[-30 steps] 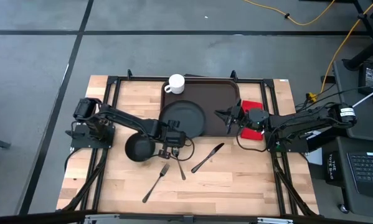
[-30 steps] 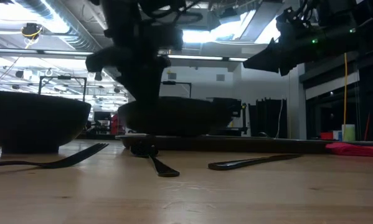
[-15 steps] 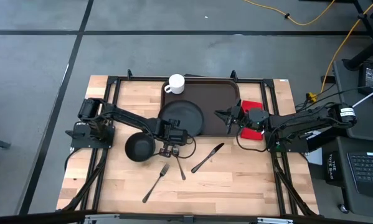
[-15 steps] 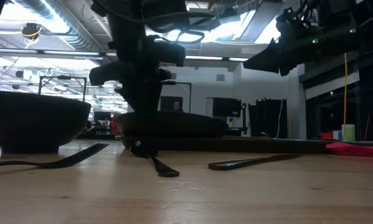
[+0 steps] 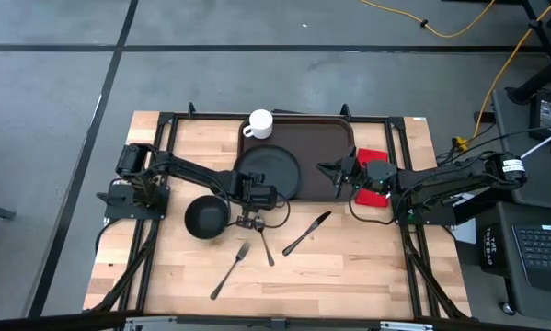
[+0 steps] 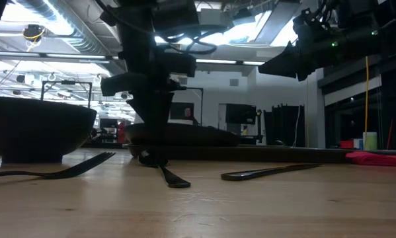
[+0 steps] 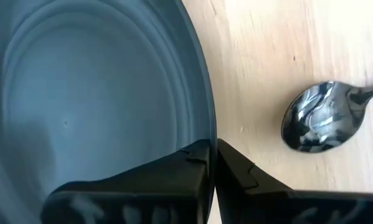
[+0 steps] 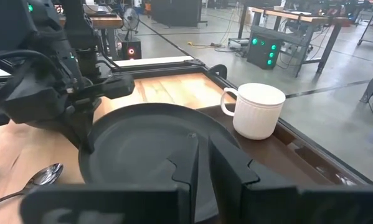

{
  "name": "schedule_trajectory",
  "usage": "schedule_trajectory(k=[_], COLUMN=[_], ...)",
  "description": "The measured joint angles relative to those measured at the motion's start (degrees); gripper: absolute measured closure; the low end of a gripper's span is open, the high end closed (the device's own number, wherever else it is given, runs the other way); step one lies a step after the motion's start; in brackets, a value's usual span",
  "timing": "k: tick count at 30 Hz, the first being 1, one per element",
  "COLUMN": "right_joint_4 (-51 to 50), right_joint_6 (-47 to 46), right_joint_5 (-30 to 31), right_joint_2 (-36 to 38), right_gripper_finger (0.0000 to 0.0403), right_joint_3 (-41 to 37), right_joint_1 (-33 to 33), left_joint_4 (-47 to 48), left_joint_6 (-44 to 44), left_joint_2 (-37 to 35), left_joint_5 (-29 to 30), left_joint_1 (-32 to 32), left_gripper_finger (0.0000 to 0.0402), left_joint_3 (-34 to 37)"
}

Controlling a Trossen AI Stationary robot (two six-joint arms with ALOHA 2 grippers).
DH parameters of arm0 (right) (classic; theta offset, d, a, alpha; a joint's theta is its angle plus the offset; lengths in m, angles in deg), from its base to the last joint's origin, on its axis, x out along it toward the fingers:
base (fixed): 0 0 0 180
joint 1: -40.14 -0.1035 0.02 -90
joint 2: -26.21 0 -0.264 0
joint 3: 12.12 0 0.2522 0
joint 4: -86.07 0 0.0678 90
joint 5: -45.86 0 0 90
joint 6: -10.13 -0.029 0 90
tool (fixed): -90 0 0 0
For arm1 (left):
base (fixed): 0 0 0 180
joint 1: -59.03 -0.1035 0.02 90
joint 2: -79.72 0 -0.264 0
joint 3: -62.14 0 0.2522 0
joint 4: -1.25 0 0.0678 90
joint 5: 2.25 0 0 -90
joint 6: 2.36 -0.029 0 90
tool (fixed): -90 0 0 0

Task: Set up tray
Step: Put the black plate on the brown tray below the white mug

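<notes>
1. The tray, dark brown with a raised rim, lies at the far middle of the wooden surface, between the two arms
2. A round black plate sits with most of its disc over the tray's left part; its near-left rim hangs out past the tray edge
3. The left pincer is at that overhanging rim, its fingers pressed together on the plate's edge; in the left wrist view the rim runs right between them
4. A white mug stands upright on the tray's far-left corner, handle pointing left; in the right wrist view the mug is just beyond the plate, apart from it
5. The right pincer hovers over the tray's right edge, fingers nearly together with only a narrow gap and nothing held
6. A red napkin lies just right of the tray, partly under the right arm
7. A black bowl rests on the surface near the left arm, well clear of the tray
8. Near the front lie a fork, a spoon and a knife, all on bare wood; the spoon's bowl is just beside the left pincer
</notes>
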Motion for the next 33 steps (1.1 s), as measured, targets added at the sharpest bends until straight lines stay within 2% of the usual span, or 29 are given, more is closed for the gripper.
schedule_trajectory(k=[18, 24, 33], right_joint_4=[0.02, 0.04, 0.04], right_joint_6=[0.0, -0.04, -0.04], right_joint_5=[0.0, 0.0, -0.02], right_joint_2=[0.0, 0.0, 0.0], right_gripper_finger=[0.036, 0.036, 0.036], right_joint_3=[0.0, 0.0, 0.0], right_joint_1=[0.0, 0.0, 0.0], left_joint_4=[-1.04, -1.08, -0.91], left_joint_6=[1.73, 1.83, 3.04], left_joint_2=[0.0, 0.0, 0.0], left_joint_5=[-0.76, 2.59, 3.18], left_joint_1=[0.02, 0.04, 0.04], left_gripper_finger=[0.0338, 0.0312, 0.0291], left_joint_3=[0.09, 0.09, 0.09])
